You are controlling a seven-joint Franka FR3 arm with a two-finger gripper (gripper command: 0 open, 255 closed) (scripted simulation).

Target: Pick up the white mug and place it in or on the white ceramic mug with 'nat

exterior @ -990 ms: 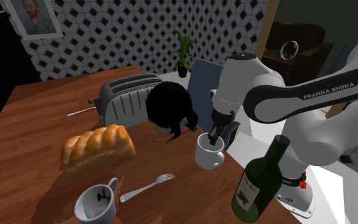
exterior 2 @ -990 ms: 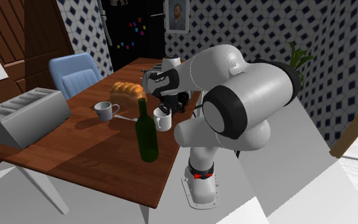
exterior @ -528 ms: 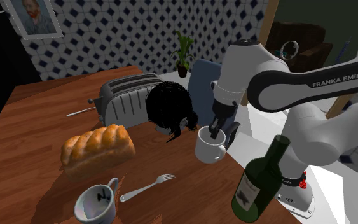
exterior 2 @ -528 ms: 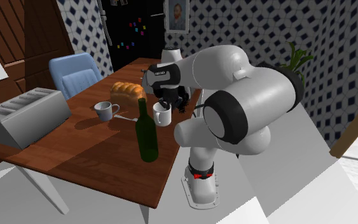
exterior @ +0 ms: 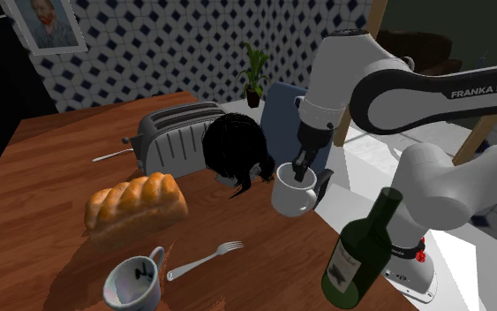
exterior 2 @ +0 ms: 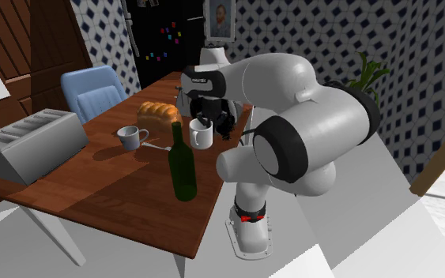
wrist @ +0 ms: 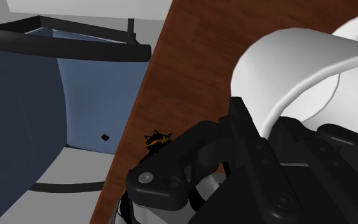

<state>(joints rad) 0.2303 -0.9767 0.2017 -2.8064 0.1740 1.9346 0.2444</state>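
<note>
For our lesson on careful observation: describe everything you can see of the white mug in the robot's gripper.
The white mug is plain and glossy, like glazed ceramic, with a thick rounded rim and one loop handle. It is roughly upright, mouth up, and seems to hang just above the wooden table near its edge, not far from the dark green bottle. The black gripper is shut on its rim, one finger inside and one outside. Nothing else touches it.

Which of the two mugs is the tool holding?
The plain white mug near the green bottle, its rim clasped by the tool. The other mug, dark-marked inside, stands free on the table beside the fork.
</note>
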